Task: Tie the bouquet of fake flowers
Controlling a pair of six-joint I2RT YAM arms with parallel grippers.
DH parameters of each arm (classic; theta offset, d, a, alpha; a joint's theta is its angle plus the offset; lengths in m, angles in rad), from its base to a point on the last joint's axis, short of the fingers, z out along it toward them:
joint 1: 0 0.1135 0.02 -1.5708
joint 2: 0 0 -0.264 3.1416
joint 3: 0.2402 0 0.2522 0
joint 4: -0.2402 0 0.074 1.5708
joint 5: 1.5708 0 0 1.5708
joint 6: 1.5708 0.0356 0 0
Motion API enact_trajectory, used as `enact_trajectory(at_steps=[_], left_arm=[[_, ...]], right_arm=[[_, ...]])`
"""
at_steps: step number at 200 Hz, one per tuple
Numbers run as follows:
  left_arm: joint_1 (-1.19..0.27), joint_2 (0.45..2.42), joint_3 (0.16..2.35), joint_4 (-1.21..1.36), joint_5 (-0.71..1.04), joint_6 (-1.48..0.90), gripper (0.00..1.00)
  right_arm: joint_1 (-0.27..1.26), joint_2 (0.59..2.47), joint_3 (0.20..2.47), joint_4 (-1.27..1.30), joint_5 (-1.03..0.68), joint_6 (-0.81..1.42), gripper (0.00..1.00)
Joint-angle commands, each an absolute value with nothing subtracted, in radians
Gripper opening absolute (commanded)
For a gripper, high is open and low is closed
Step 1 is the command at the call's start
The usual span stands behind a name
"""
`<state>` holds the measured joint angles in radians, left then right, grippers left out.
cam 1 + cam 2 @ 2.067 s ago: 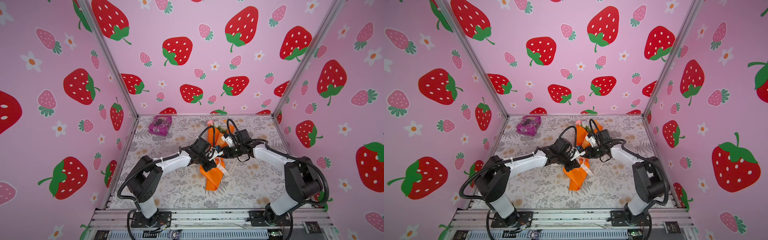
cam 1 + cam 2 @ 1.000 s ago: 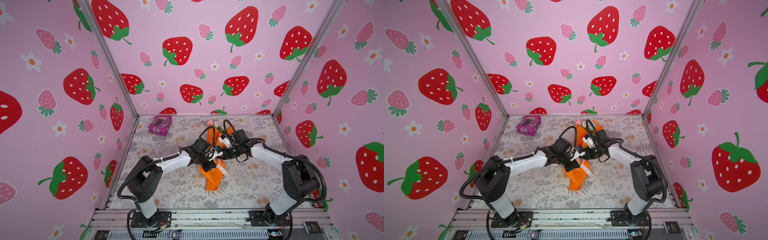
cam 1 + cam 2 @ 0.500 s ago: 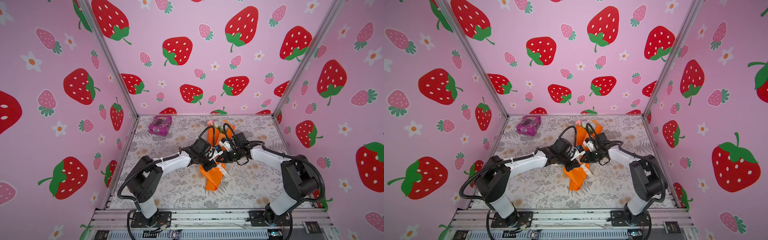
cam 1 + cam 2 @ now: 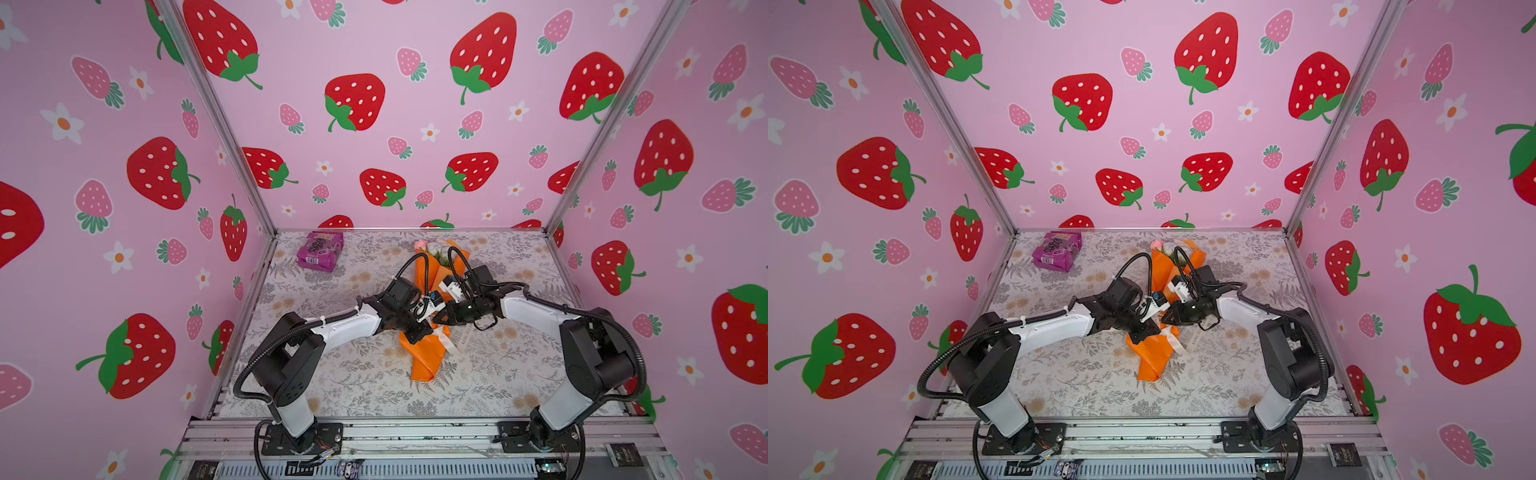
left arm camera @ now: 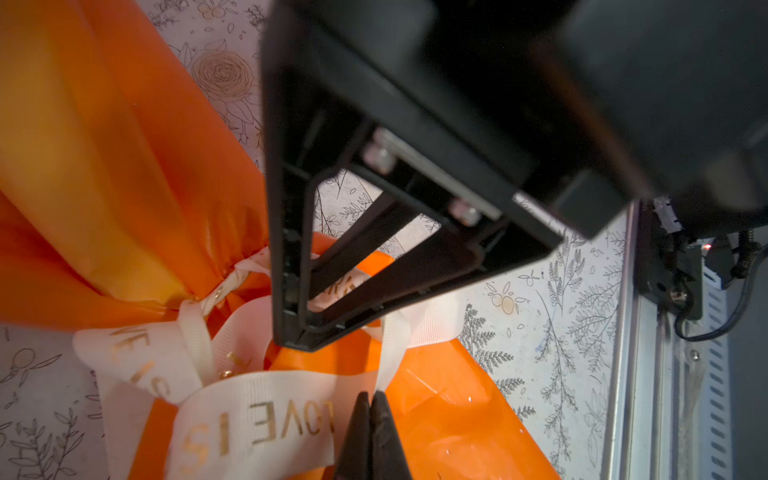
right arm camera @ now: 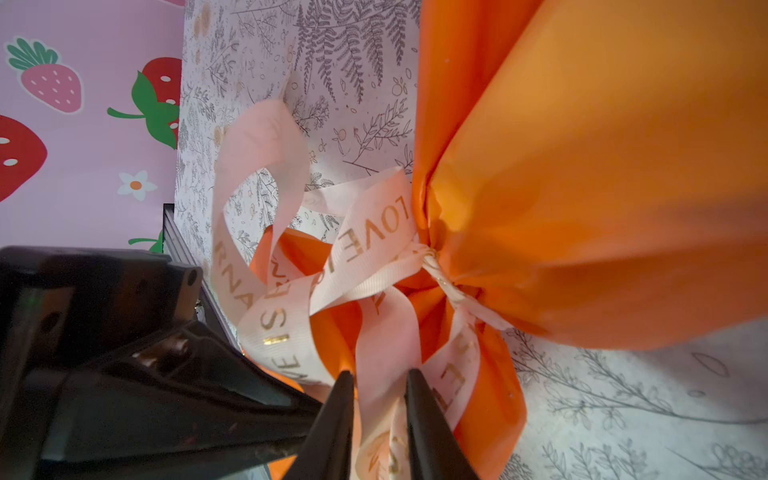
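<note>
Mid-mat (image 4: 353,374), seen from above: bouquet (image 4: 424,357) lying flat, wrapped in orange paper, pink and white heads toward the back wall, narrow tail toward the front rail. Cinched tight around the paper's waist, a cream ribbon (image 5: 257,411) with gold lettering, looped and crossed in a loose tangle, one end trailing onto the mat just right of the wrap. Reaching in over that waist from either side, two black-and-white arms, claws nearly nose to nose in both top views. Left claw (image 5: 370,401): tips pressed together, pinching one ribbon strand just above the orange paper. Right claw (image 6: 380,386): tips a little spread, astride a folded ribbon loop, one tip at each edge of it; impossible to tell whether squeezing or only framing it. Ribbon loops bunched between the two claws, some lifted clear of the mat. Well apart from all this, near the back left corner of the mat, a purple packet (image 4: 320,251) lying flat.
</note>
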<state>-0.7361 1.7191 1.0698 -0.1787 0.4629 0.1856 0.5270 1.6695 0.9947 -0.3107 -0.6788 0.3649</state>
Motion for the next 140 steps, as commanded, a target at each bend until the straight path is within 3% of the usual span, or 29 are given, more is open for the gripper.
enact_trajectory(at_steps=[1, 68, 140], left_arm=[[-0.741, 1.703, 1.081, -0.173, 0.466, 0.192, 0.0], [-0.746, 1.704, 1.079, -0.178, 0.461, 0.19, 0.0], [-0.75, 1.715, 1.085, -0.19, 0.457, 0.196, 0.0]], right_arm=[[0.523, 1.688, 1.002, -0.322, -0.655, 0.338, 0.26], [0.522, 1.629, 0.999, -0.262, -0.656, 0.394, 0.05], [0.483, 1.575, 0.979, -0.185, -0.571, 0.476, 0.08]])
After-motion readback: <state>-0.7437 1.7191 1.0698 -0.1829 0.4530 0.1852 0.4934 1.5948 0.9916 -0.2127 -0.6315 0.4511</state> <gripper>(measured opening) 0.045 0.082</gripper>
